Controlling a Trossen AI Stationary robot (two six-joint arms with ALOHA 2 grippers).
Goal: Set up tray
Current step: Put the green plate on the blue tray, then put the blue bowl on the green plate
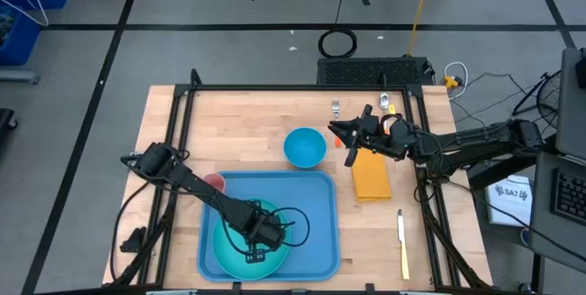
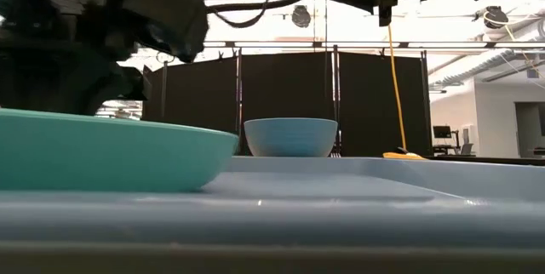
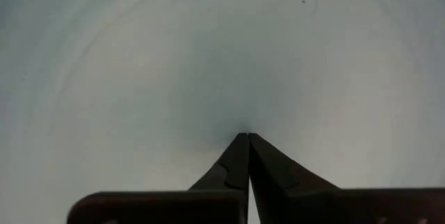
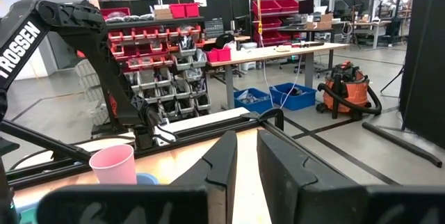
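The light-blue tray lies at the table's near edge, with the round teal plate resting flat on its left half. My left gripper points straight down over the plate's middle. Its fingers are shut, tips at the plate's inner surface. In the low view the plate sits on the tray under the left arm. My right gripper hangs high beyond the tray's far right corner. It points level toward the table's left, with a narrow empty gap between its fingers. My left gripper stands with its shut fingertips right at the middle of the plate's inner surface, coming from above and pointing down. I cannot tell whether the tips touch the plate. The plate lies flat on the tray.
A blue bowl stands just beyond the tray's far edge, and a pink cup stands at its far left corner. A folded yellow napkin and a yellow-handled knife lie right of the tray. Cutlery lies near the far edge.
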